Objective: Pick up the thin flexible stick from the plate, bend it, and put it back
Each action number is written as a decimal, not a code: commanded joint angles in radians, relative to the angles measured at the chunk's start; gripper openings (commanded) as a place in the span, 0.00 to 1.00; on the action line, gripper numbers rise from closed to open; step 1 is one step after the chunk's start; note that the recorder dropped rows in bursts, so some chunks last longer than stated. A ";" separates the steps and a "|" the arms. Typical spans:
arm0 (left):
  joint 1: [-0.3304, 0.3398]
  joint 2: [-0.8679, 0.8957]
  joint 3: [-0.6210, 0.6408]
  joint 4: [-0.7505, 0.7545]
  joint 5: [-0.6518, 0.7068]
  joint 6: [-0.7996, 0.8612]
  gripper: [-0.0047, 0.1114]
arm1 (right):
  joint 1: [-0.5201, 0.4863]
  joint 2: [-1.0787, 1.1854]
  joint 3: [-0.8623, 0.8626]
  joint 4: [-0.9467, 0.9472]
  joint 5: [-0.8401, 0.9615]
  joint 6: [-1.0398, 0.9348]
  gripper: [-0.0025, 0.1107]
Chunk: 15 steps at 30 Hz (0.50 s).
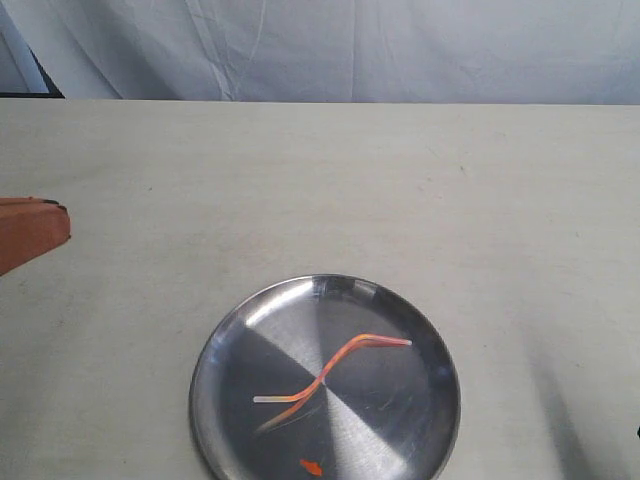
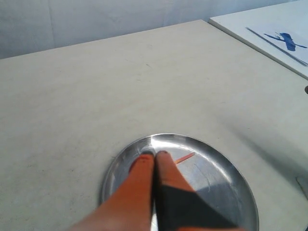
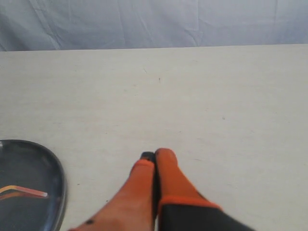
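The steel plate [image 1: 230, 350] lies at the front middle of the table, and the thin orange-red stick [image 1: 335, 367] rests in it, bent into a wavy S with pale ends. A tiny orange chip [image 1: 311, 466] sits near the plate's front rim. In the left wrist view my left gripper [image 2: 154, 154] is shut and empty, well clear above the plate [image 2: 236, 187], with one end of the stick [image 2: 185, 158] showing beside it. The exterior view shows only its orange tip [image 1: 35, 230] at the left edge. My right gripper [image 3: 155, 155] is shut and empty over bare table, beside the plate [image 3: 57, 171] and stick [image 3: 24, 190].
A cream table [image 1: 320, 190] runs back to a grey-white cloth backdrop [image 1: 330, 45]. A white board with a blue mark [image 2: 281, 38] lies off the table's right side in the left wrist view.
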<state>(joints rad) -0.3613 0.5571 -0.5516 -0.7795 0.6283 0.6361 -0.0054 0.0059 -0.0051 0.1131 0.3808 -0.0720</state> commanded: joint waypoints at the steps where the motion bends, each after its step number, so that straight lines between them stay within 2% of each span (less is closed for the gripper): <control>1: 0.002 -0.030 0.008 0.012 -0.075 -0.004 0.04 | -0.006 -0.006 0.005 -0.008 -0.012 -0.002 0.01; 5: 0.030 -0.066 0.045 0.055 -0.167 -0.004 0.04 | -0.006 -0.006 0.005 -0.008 -0.012 -0.002 0.01; 12: 0.206 -0.213 0.284 0.096 -0.298 -0.038 0.04 | -0.006 -0.006 0.005 -0.008 -0.012 -0.002 0.01; 15: 0.256 -0.305 0.394 0.238 -0.329 -0.171 0.04 | -0.006 -0.006 0.005 -0.008 -0.012 -0.002 0.01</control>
<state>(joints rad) -0.1349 0.3115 -0.2242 -0.6313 0.3353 0.5595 -0.0054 0.0059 -0.0051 0.1131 0.3808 -0.0720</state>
